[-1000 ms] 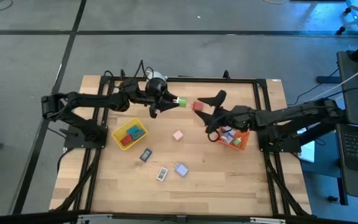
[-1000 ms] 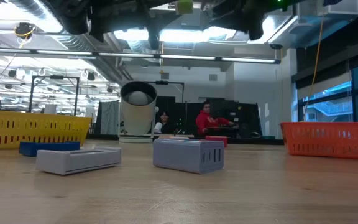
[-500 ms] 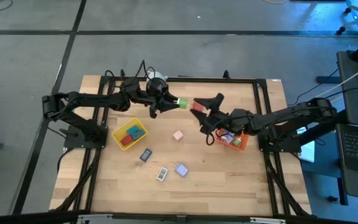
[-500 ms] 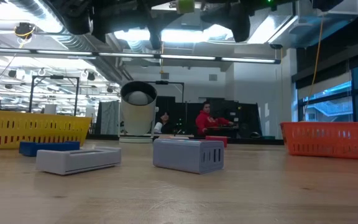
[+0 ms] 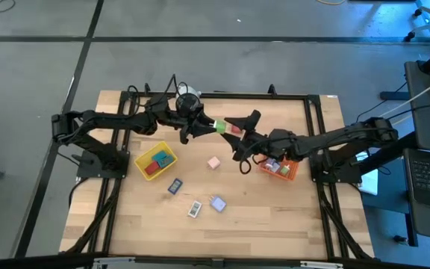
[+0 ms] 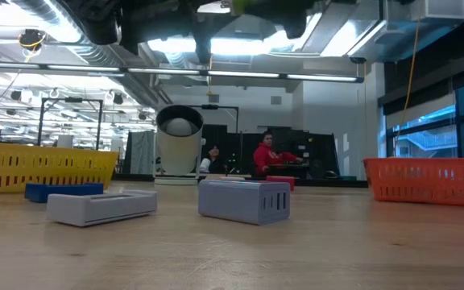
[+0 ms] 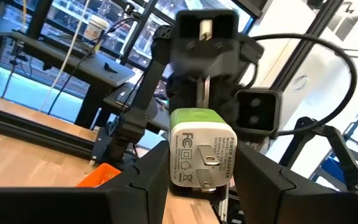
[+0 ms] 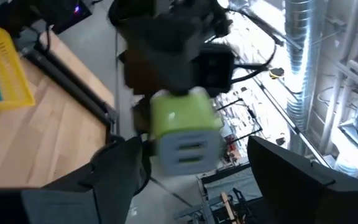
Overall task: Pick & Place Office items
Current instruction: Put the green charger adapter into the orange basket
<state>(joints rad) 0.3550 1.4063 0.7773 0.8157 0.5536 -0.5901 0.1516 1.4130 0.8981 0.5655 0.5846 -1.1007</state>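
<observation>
A white plug adapter with a green top (image 7: 199,149) hangs in the air over the table's far middle, shut in my left gripper (image 7: 197,171). In the high view that gripper (image 5: 212,125) reaches in from the left. My right gripper (image 8: 188,165) is open and faces it from the right (image 5: 239,139). Its fingers stand on either side of the adapter (image 8: 184,134); whether they touch it I cannot tell. On the table lie a pink block (image 5: 213,162), a dark blue piece (image 5: 174,186), a white piece (image 5: 194,210), a pale blue piece (image 5: 217,202) and a red piece (image 5: 234,130). My left gripper pinches the adapter's white body (image 7: 178,163) between its two fingers, one on each side face. The fingers come level from the table's left. The adapter is lifted clear of the table, green top up, with its metal prongs (image 7: 205,180) turned back toward my left wrist.
A yellow tray (image 5: 142,158) with red and teal pieces sits left of centre. A red-orange tray (image 5: 290,172) sits under my right arm. The white-and-grey cylinder (image 5: 187,95) stands at the far edge behind my left gripper. Bare wood lies along the near edge.
My right gripper has moved toward the table's left, closing on the adapter until its open fingers flank it. My left gripper has kept the adapter in the same place.
</observation>
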